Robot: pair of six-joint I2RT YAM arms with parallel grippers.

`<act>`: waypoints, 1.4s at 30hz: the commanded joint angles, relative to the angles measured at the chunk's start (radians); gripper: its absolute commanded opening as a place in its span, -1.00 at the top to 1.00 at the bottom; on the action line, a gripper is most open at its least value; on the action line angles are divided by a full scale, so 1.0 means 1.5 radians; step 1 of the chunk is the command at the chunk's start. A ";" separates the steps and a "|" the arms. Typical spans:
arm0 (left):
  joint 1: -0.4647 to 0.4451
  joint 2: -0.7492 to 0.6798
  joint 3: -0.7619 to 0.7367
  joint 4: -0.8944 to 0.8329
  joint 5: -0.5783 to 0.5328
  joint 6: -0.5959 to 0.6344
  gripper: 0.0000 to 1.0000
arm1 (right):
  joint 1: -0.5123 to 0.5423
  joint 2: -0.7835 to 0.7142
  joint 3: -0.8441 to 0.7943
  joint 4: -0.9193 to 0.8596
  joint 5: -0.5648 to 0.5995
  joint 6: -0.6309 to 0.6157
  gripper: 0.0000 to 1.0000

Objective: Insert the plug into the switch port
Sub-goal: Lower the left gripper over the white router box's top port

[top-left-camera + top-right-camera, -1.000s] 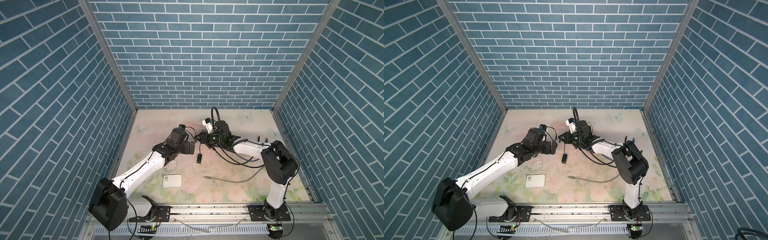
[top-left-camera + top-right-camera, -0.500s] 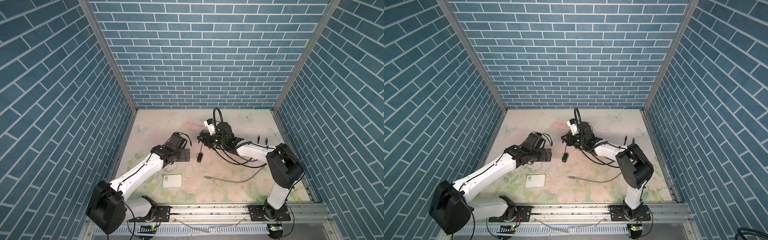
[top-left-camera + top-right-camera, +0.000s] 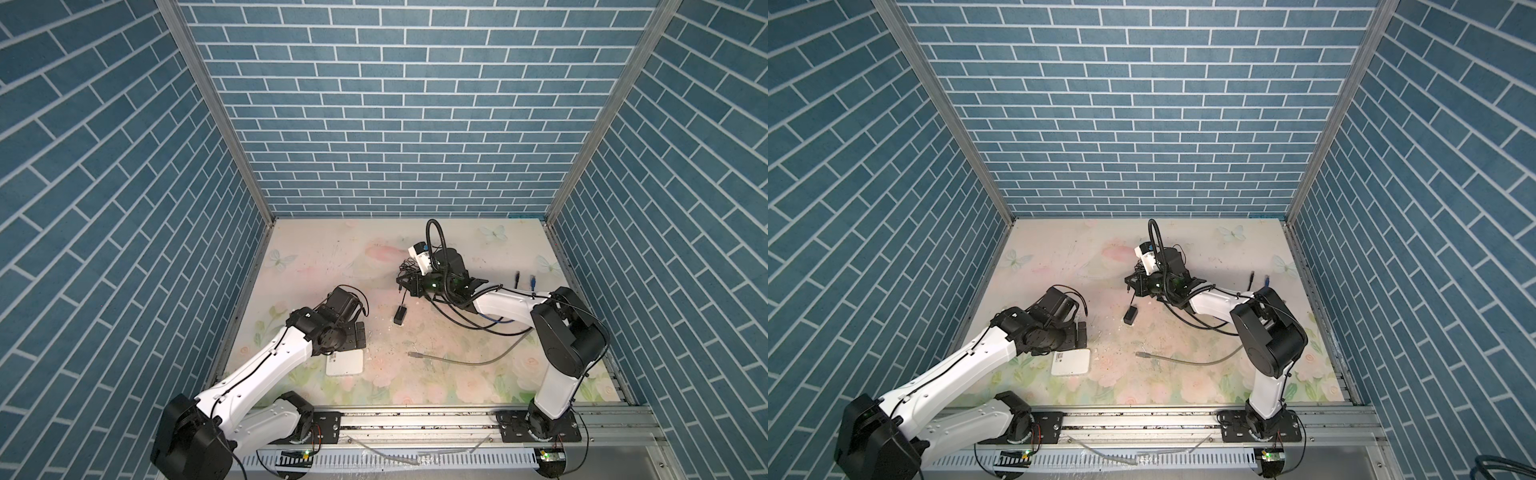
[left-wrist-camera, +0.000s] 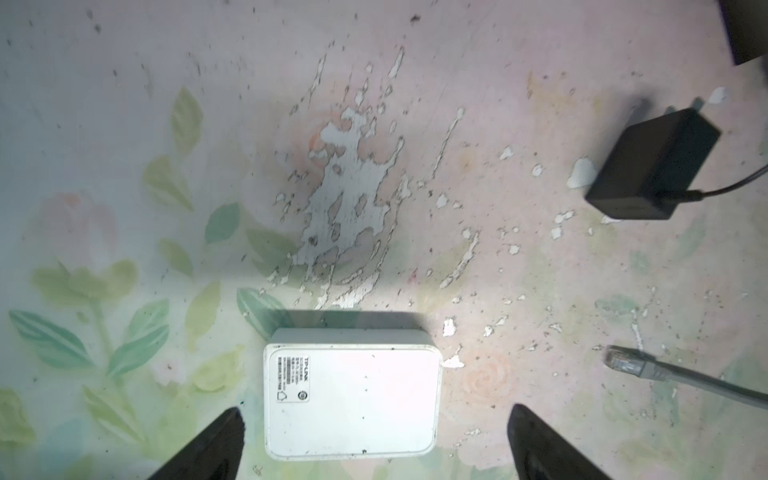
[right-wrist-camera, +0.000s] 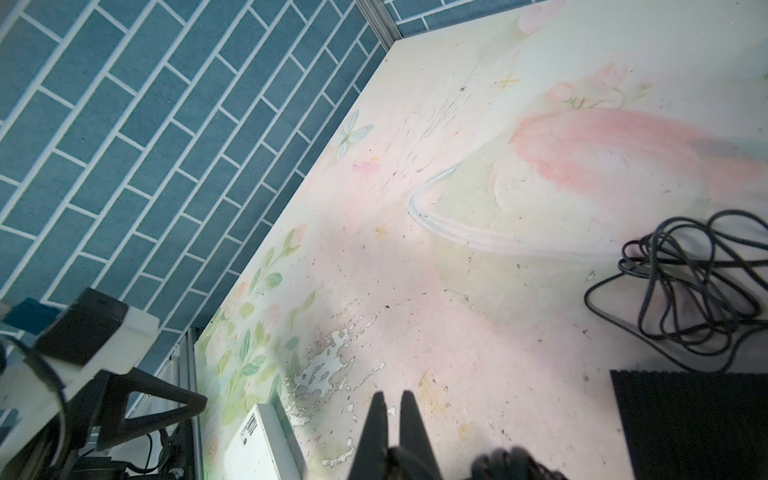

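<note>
left wrist view looks down on the white tp-link switch (image 4: 353, 399), lying flat with its label face up. one long side of it sits between the dark fingers (image 4: 208, 449) of the left gripper (image 4: 375, 410), whose jaws stand wide apart and touch nothing. which edge carries the ports cannot be made out from here.

the plug (image 4: 621, 360), a clear rj45 end on a grey cable (image 4: 706, 379), lies flat on the table beside the switch and apart from it. its long axis is in line with the cable behind it. in both top views the plug's tip points to the left of the view, toward the switch (image 3: 344, 362), while the cable runs off to the right and bends up toward the right arm. a black power adapter (image 3: 400, 314) lies farther back, between the arms.

the right gripper (image 5: 392, 415) hangs low over the table with its fingers pressed together and nothing seen between them. a loose coil of black cable (image 5: 685, 291) lies nearby.

the table (image 3: 332, 266) is printed with pale pink flowers, green leaves and butterflies. its coating is chipped to white flakes near the switch. blue brick-pattern walls (image 3: 395, 124) close three sides. an aluminium rail (image 3: 415, 422) along the front carries both arm bases.
</note>
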State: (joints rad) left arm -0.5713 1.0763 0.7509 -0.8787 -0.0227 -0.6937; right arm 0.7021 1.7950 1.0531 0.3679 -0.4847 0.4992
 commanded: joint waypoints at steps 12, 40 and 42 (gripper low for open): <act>-0.015 0.013 0.000 -0.118 0.007 -0.028 -0.99 | 0.000 0.005 -0.036 0.030 -0.020 -0.011 1.00; -0.016 0.004 -0.149 0.101 0.104 -0.151 -0.99 | -0.002 0.012 -0.034 0.030 -0.027 -0.018 1.00; -0.016 0.018 -0.145 0.105 0.082 -0.142 -0.99 | -0.003 0.010 -0.032 0.024 -0.025 -0.024 1.00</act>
State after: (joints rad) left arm -0.5915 1.0836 0.5114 -0.7261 0.1802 -0.9283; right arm 0.7017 1.8072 1.0157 0.4110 -0.5114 0.4961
